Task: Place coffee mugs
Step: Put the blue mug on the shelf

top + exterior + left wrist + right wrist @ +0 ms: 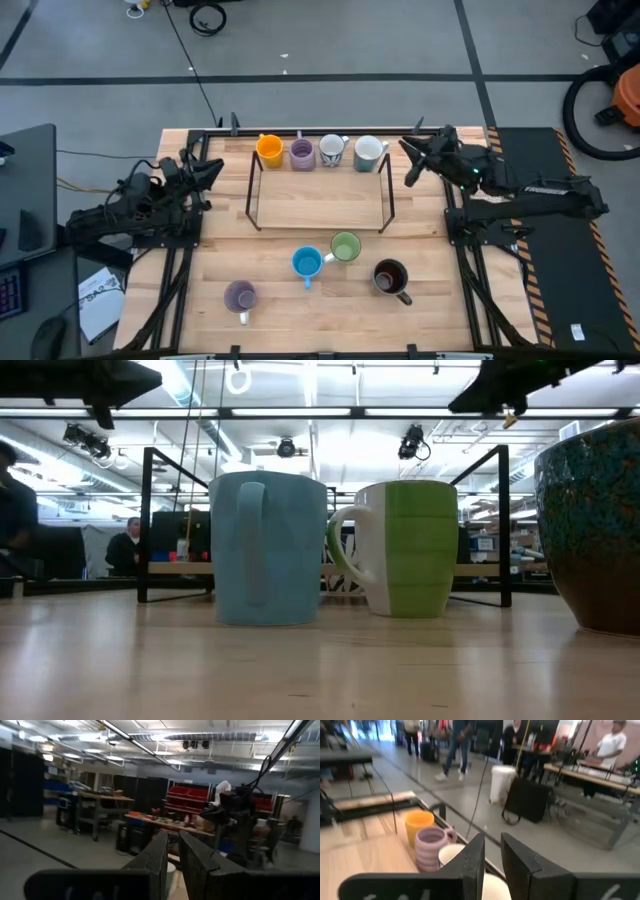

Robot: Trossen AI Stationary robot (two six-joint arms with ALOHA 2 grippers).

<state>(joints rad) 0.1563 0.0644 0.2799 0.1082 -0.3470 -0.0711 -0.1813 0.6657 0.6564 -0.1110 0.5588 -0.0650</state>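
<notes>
Rack (320, 190), centre of desk (215, 265).
- On rack's far edge: orange (268, 150), lavender (301, 153), patterned (331, 151), pale (367, 153) mugs.
- Before rack: blue (307, 263), green (345, 247), brown (390, 277), purple (240, 297) mugs.
- Left gripper (213, 172), right gripper (412, 160): flanking rack, nearly closed, empty.

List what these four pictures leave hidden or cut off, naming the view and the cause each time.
- Dark brown mug, low view: cut by the right edge.
- Patterned white mug, right wrist view: mostly hidden behind the right pincer.
- Purple mug at the table's front: absent from the low view.
- Rack in the low view: middle hidden by the blue mug and green mug.
</notes>
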